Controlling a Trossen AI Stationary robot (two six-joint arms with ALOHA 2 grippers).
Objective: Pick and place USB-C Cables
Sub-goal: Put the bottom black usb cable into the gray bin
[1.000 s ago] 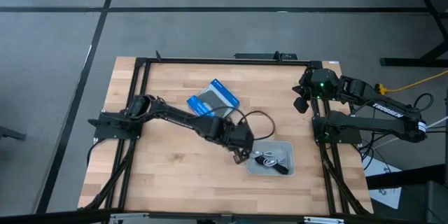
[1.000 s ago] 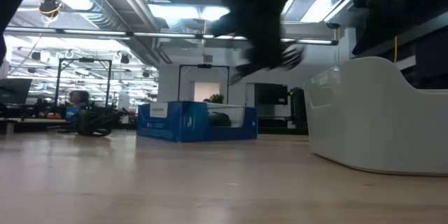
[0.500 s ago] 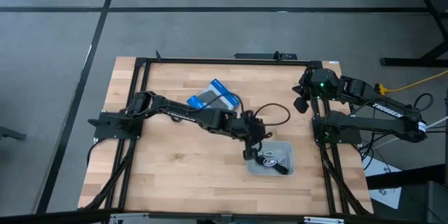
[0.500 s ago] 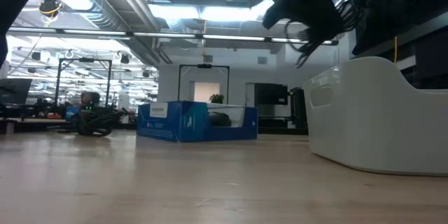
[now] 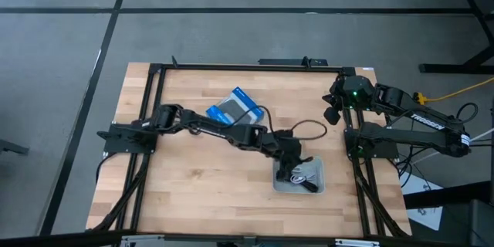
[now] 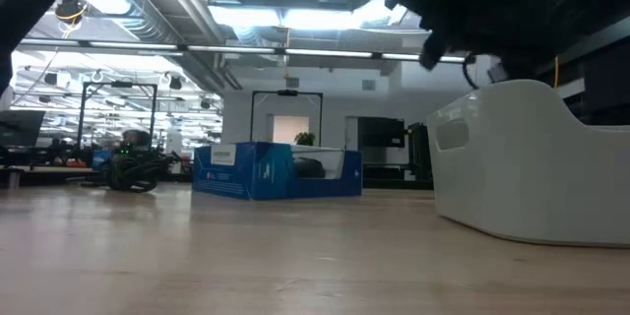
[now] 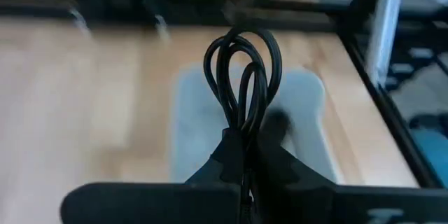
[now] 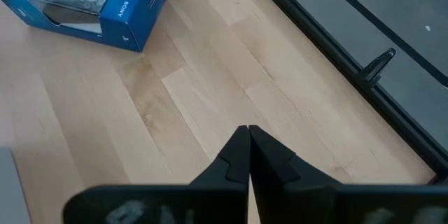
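Observation:
My left gripper (image 7: 243, 140) is shut on a black bundled USB-C cable (image 7: 241, 70) and hangs over the grey tray (image 5: 316, 164) near the table's right side. Other cables, black and whitish (image 5: 297, 177), lie inside that tray. In the low view the tray (image 6: 532, 172) is a tall white wall, and my left arm (image 6: 463, 10) is a dark shape above it. My right gripper (image 8: 248, 140) is shut on nothing and waits above the table's far right corner. My left gripper pinches the black cable bundle between its two fingers at one end of the coil (image 7: 241, 124), coming at it from above. The coil's loops (image 7: 241, 49) stick out past the fingertips. The bundle is lifted clear, over the tray.
A blue-and-black flat box (image 5: 235, 108) lies on the wood toward the table's far middle; it also shows in the right wrist view (image 8: 91, 3) and in the low view (image 6: 276, 170). A black frame rail (image 5: 247, 68) borders the table. Bare wood lies near and left of the tray.
My left gripper has carried the cable bundle toward the table's right edge, from beside the tray's left side to above the tray. It has stayed shut on the bundle. The right arm has kept still.

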